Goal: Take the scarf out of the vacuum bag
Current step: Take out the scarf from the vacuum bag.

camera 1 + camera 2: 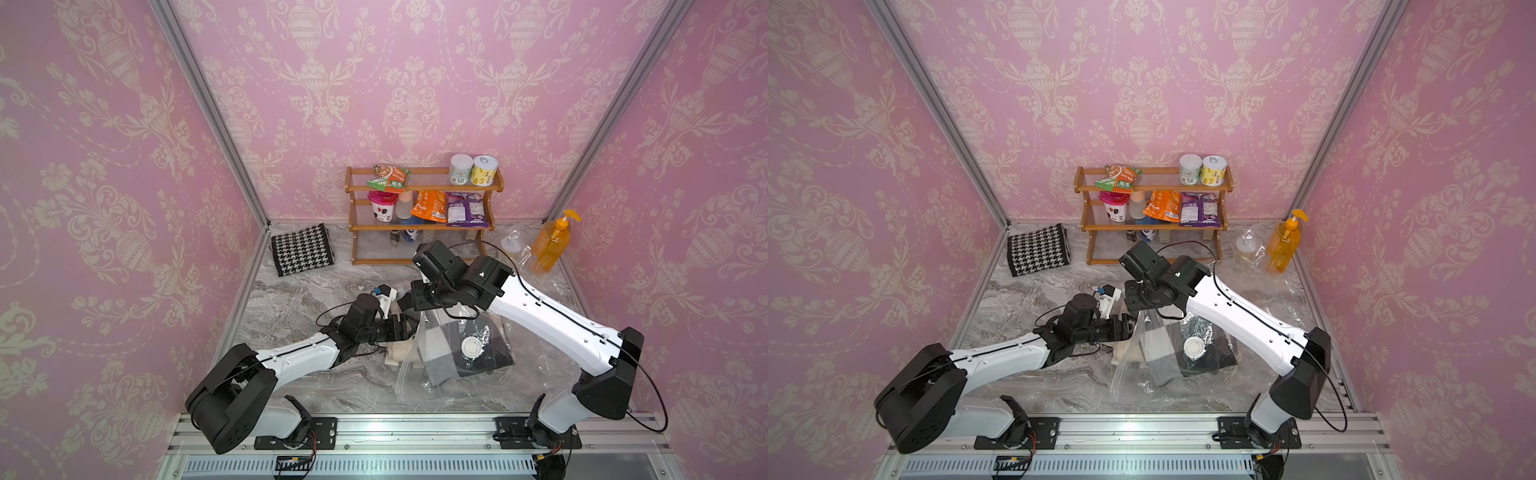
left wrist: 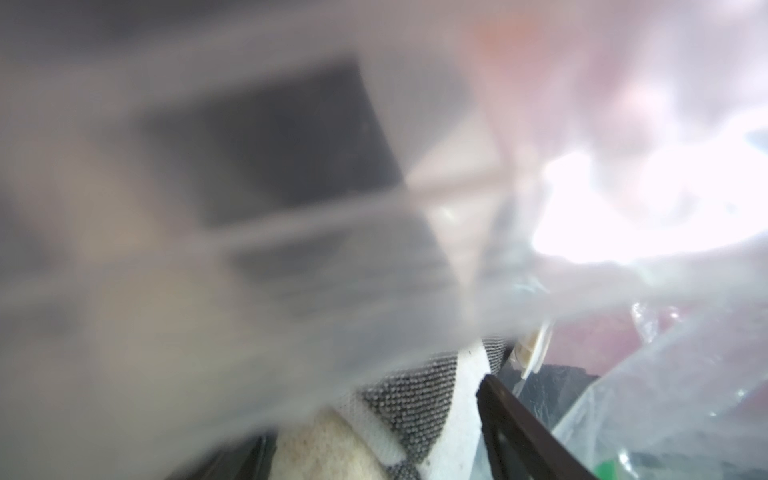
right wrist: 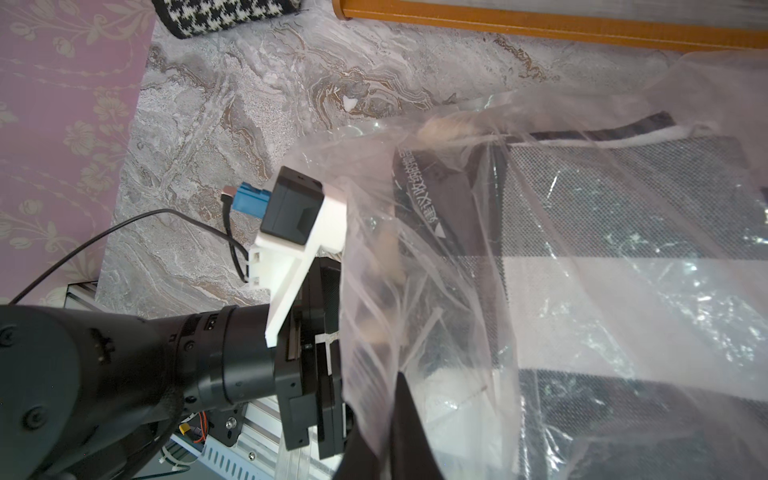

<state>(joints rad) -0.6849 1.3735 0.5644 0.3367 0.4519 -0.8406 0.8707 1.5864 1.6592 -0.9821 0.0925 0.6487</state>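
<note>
1. Here, the vacuum bag [image 1: 419, 386] [image 1: 1129, 374] lies on the marble table [image 1: 299, 307], in front of the wooden rack [image 1: 419, 227] [image 1: 1154, 227] on the robot's side. Its round white valve cap [image 1: 471, 347] [image 1: 1194, 347] faces up.
2. The scarf [image 1: 440, 365] [image 1: 1163, 370], checked in grey, black and white, sits inside the bag beneath the valve cap. Its cream end reaches the bag's mouth, which faces the left arm.
3. The right gripper [image 1: 405, 307] [image 3: 399, 386] hangs in front of the rack's bottom rail. It is closed tight on the upper sheet of the bag at the mouth. The film rises to it like a tent, lifted clear of the scarf [image 3: 623, 199] below.
4. The left gripper [image 1: 411, 328] [image 2: 374, 419] reaches level into that mouth, under the raised film.
5. In the left wrist view its jaws stand wide apart, with one dark finger on each side of the scarf's [image 2: 415, 399] cream and grey end. The cloth lies right between them, but whether they press on it cannot be told.
6. Most of that view is blurred by plastic close to the lens.
7. A houndstooth cloth [image 1: 301, 253] lies beside the rack's left end, well apart from both grippers. An orange pump bottle [image 1: 550, 245] stands off the rack's right end.
</note>
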